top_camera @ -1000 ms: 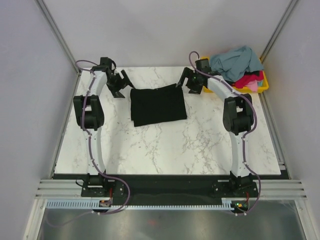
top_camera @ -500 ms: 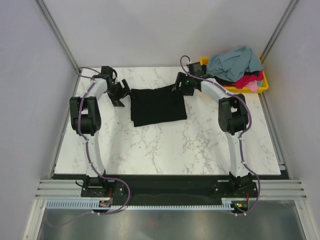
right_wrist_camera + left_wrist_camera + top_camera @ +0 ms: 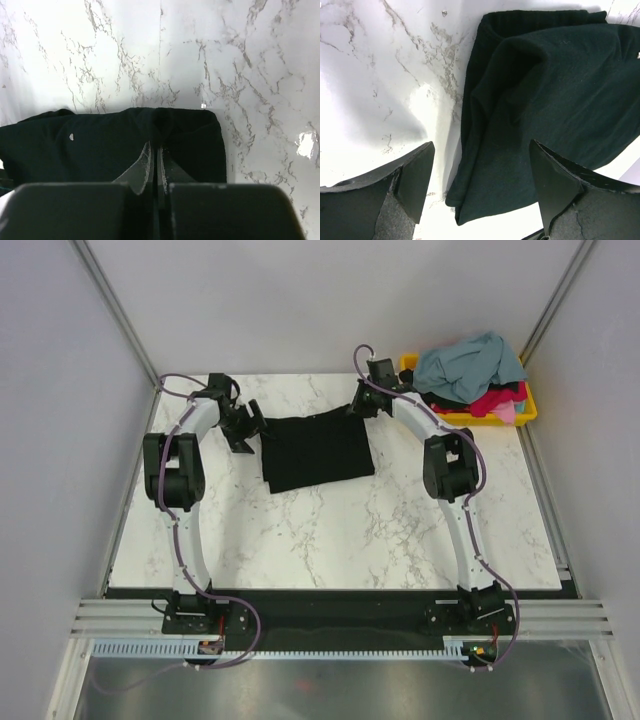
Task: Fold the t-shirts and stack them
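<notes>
While the right fingers are pressed together on a pinch of cloth at the far right corner of the black shirt, the left fingers stand wide apart over that shirt's left edge, holding nothing. The shirt lies folded into a rough rectangle on the far middle of the marble counter. A grey-blue shirt, a red shirt and a pink shirt are heaped in a yellow bin at the far right corner.
</notes>
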Robot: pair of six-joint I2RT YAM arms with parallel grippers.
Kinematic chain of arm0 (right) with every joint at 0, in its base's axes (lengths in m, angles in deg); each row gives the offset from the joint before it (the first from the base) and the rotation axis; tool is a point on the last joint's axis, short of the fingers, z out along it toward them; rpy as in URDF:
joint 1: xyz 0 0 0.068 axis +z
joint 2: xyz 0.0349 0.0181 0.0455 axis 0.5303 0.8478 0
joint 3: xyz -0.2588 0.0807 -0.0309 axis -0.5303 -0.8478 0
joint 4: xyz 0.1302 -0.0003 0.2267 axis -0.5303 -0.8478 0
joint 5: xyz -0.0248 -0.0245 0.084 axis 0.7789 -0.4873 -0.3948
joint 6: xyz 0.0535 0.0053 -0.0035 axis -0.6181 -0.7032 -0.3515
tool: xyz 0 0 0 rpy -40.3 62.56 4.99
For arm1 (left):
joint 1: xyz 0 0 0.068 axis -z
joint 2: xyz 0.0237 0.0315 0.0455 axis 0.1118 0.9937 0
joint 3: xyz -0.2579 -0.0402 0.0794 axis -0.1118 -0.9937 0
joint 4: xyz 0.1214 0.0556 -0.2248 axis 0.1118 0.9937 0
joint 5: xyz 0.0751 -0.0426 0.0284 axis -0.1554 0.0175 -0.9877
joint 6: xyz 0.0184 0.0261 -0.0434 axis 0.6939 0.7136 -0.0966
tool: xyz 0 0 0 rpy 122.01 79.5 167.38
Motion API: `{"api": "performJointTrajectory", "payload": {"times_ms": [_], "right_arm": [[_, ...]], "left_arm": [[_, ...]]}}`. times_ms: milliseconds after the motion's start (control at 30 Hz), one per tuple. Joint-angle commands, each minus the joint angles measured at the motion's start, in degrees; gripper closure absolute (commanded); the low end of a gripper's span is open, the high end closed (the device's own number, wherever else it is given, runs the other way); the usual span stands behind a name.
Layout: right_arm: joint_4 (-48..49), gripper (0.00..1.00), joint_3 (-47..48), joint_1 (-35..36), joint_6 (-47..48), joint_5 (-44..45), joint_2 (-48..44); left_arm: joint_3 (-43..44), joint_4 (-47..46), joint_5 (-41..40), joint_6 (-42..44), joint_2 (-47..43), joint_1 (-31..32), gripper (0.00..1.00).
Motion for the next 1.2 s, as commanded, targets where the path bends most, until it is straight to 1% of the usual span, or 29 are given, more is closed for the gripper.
{"api": "performJointTrajectory", "payload": {"times_ms": [0,67,267,500,567,600,667,700,800,867,933,1167], "right_arm": [[0.7,1.00,0.7,0.0,0.7,2.1,-2.4],[0.9,1.00,-1.4,0.1,1.5,3.7,-5.8],[4.5,1.00,-12.2,0.0,2.3,7.3,-15.3],[6.7,1.00,-18.3,-0.9,2.5,7.6,-18.4],[8.0,1.00,-21.2,-1.0,2.4,10.2,-20.7],[9.5,1.00,-24.5,-1.1,2.1,11.0,-21.6],[11.5,1.00,-28.0,-1.6,1.3,13.3,-23.1],[12.7,1.00,-30.7,-1.8,0.9,14.4,-23.1],[14.8,1.00,-34.4,-3.0,-1.7,15.1,-20.6],[15.2,1.00,-34.5,-3.8,-2.7,13.0,-16.8],[14.8,1.00,-34.2,-4.2,-3.4,12.7,-14.4],[14.8,1.00,-36.2,-4.3,-3.6,12.1,-13.5]], "left_arm": [[0.0,-1.2,-0.1,2.4,-1.0,0.2,0.16],[0.0,-1.2,-0.3,2.3,-1.1,0.2,0.17],[-0.1,-1.3,-1.0,2.3,-1.2,0.6,0.17],[0.0,-1.7,-2.1,2.3,-1.0,1.4,0.17],[0.1,-1.7,-2.4,2.4,-1.1,1.6,0.17],[0.0,-1.7,-2.5,2.4,-1.2,1.6,0.17],[0.1,-1.7,-2.8,2.4,-1.2,1.8,0.17],[0.3,-1.6,-2.8,2.4,-1.2,1.8,0.17],[0.1,-1.7,-3.2,2.7,-1.0,2.1,0.17],[0.0,-1.7,-3.4,2.9,-1.2,2.3,0.17],[0.1,-1.8,-3.6,3.4,-1.1,2.8,0.17],[2.6,-2.5,-2.5,5.0,-0.2,4.8,0.17]]}}
